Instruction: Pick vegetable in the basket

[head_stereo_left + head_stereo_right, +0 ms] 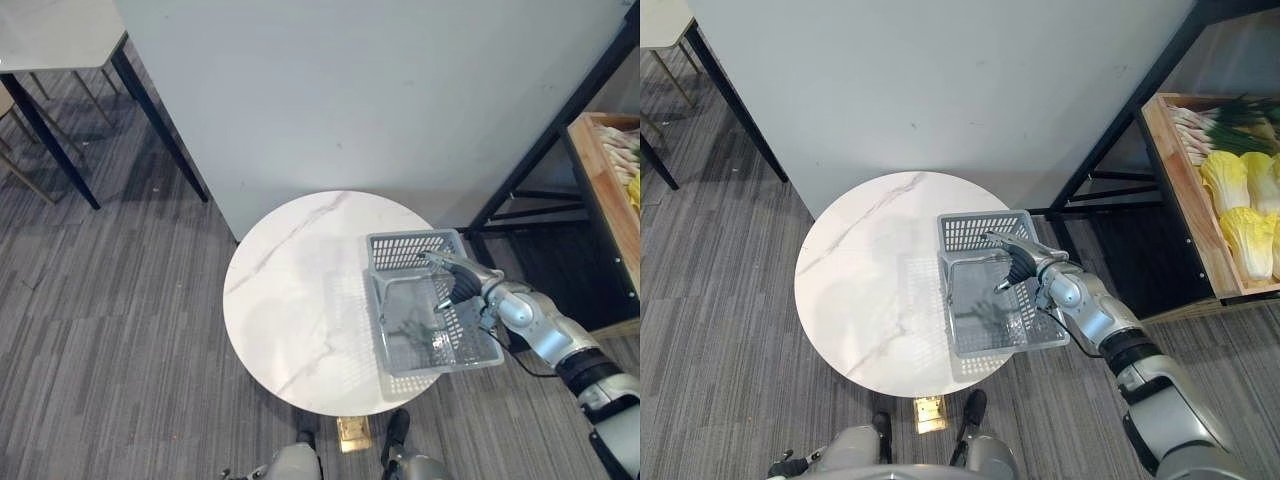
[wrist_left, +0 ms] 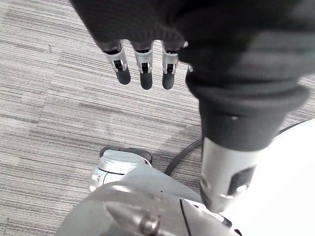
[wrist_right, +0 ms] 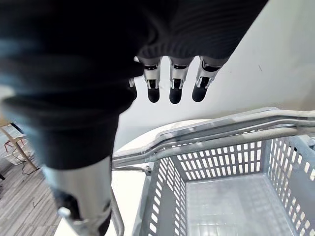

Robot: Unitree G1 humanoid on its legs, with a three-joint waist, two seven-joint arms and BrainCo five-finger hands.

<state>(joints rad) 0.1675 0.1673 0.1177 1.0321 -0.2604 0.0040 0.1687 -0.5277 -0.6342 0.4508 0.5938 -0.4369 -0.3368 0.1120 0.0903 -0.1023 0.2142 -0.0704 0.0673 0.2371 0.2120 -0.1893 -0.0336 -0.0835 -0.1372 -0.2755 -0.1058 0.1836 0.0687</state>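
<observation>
— Off to the robot's right, on the wooden shelf [image 1: 1185,200], that's your veg: pale cabbages [image 1: 1225,180], green onions [image 1: 1215,125] behind them. The basket [image 1: 975,232] sits on the right side of the round table [image 1: 870,280], and from the rt wrist view it looks empty.

— And the hands?

— Right hand [image 1: 1020,265] hovers over the basket near its far end, fingers loosely extended, nothing in them. Left hand [image 2: 142,69] hangs low over the carpet, fingers relaxed, also holding nothing.

— So what do I grab, and how?

— Prob. a cabbage, since they lie nearer the shelf's front edge. Expect it to be bulky, fairly heavy for one hand, firm at the core but w/ loose, crisp outer leaves that tear or bruise. Wrap fingers and thumb around the thick middle, not the leafy tip. Squeeze enough to stop it rolling, no more.

— Onions instead?

— Light but floppy. Take them at the white stalks, approx. mid-length, or the tops will droop and snag on the basket rim.
</observation>
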